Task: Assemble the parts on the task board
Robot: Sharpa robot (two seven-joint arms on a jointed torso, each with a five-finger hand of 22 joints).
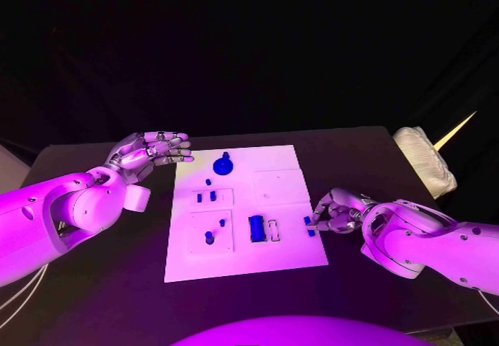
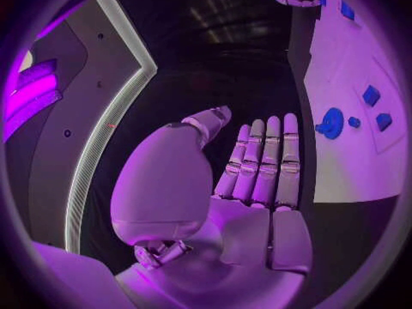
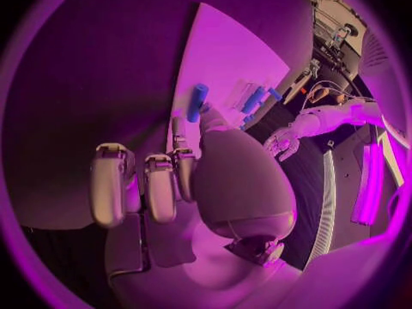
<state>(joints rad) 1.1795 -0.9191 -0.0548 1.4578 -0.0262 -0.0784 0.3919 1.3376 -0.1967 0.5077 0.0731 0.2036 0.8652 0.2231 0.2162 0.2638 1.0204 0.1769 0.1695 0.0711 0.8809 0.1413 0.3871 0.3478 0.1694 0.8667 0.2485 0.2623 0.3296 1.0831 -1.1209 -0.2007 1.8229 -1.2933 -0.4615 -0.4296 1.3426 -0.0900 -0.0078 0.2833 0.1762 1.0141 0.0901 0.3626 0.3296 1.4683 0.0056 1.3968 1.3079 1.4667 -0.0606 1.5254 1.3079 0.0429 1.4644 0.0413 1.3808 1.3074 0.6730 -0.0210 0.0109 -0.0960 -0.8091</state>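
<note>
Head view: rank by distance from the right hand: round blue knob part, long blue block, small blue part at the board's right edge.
From the right hand:
1. small blue part, at the fingertips, board's right edge
2. long blue block, board's middle, near side
3. round blue knob part, board's far end

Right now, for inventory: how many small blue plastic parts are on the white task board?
8, perhaps more hidden: round knob at the far edge, a peg nearer, a pair beside, two in the near-left recess, a block mid-board, one by the right hand.
</note>
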